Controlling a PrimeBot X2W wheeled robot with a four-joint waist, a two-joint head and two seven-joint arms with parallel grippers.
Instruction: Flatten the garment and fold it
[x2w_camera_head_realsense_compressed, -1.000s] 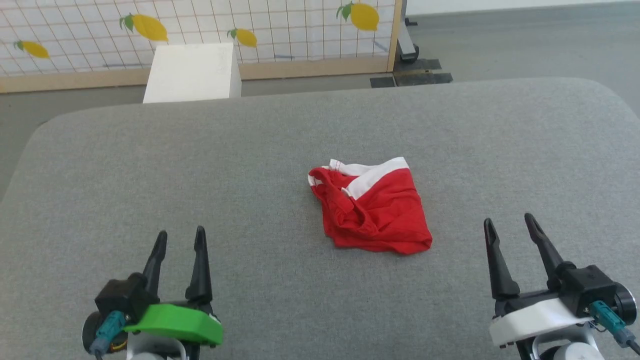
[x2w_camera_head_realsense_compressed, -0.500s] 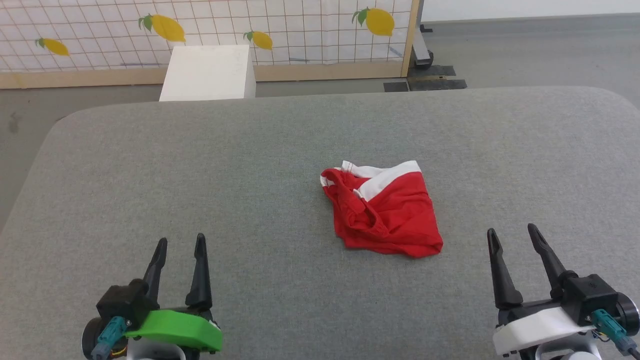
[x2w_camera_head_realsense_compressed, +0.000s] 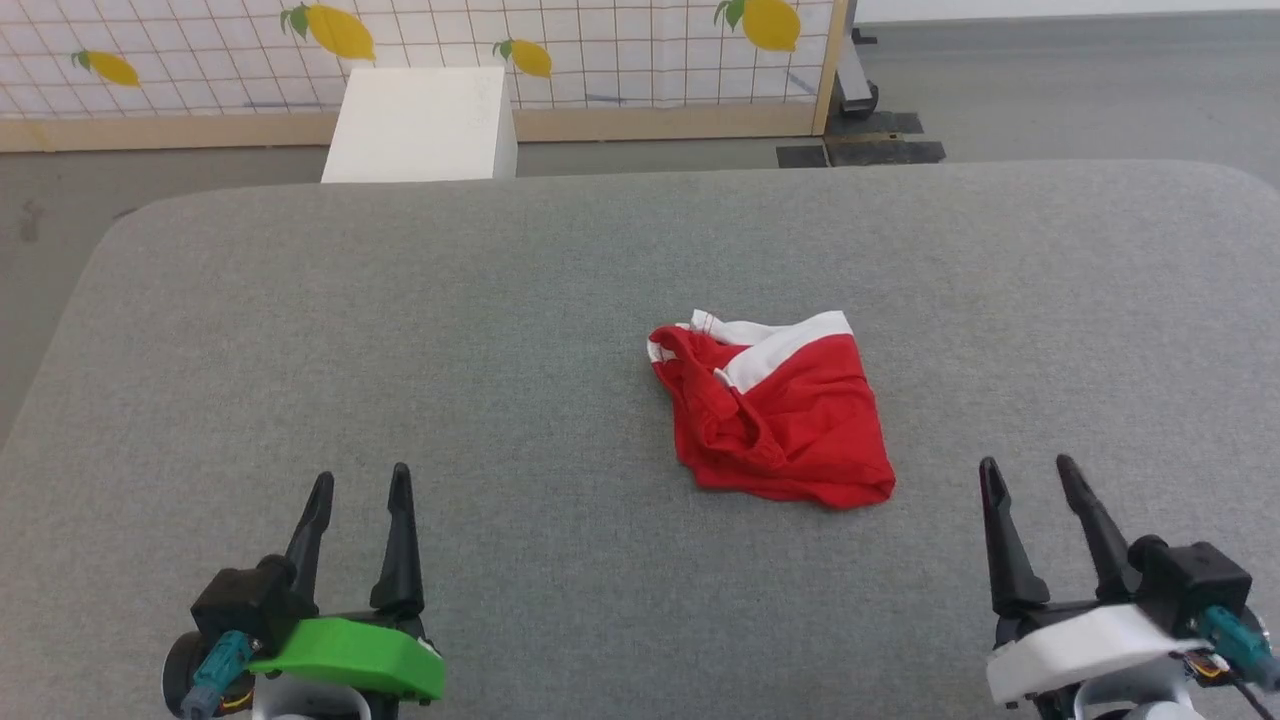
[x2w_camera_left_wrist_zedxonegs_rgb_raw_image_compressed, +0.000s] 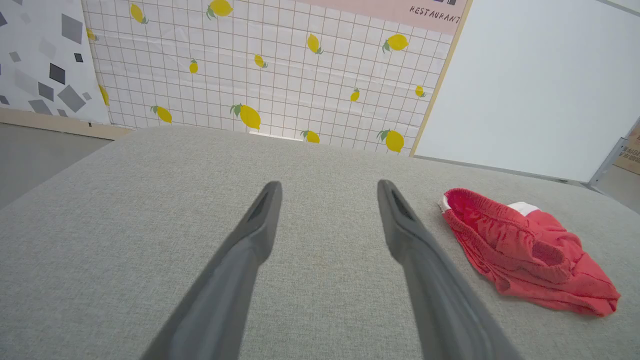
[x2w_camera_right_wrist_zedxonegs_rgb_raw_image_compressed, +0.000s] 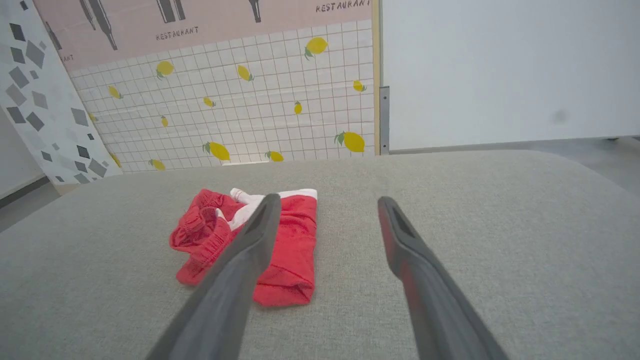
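The garment is a bright red piece with white trim bands, lying crumpled and partly folded near the middle of the grey padded table. It also lies at the right of the left wrist view and left of centre in the right wrist view. My left gripper is open near the front left, well apart from the cloth. My right gripper is open at the front right, a short way from the garment's near right corner. Neither holds anything.
A white box stands on the floor just beyond the table's far edge. Behind it runs a lemon-patterned grid screen with a wooden frame. Dark mats lie on the grey floor at the back right.
The head camera has shifted, so the whole scene sits a little to the right. The garment lies as before, and both grippers have kept open.
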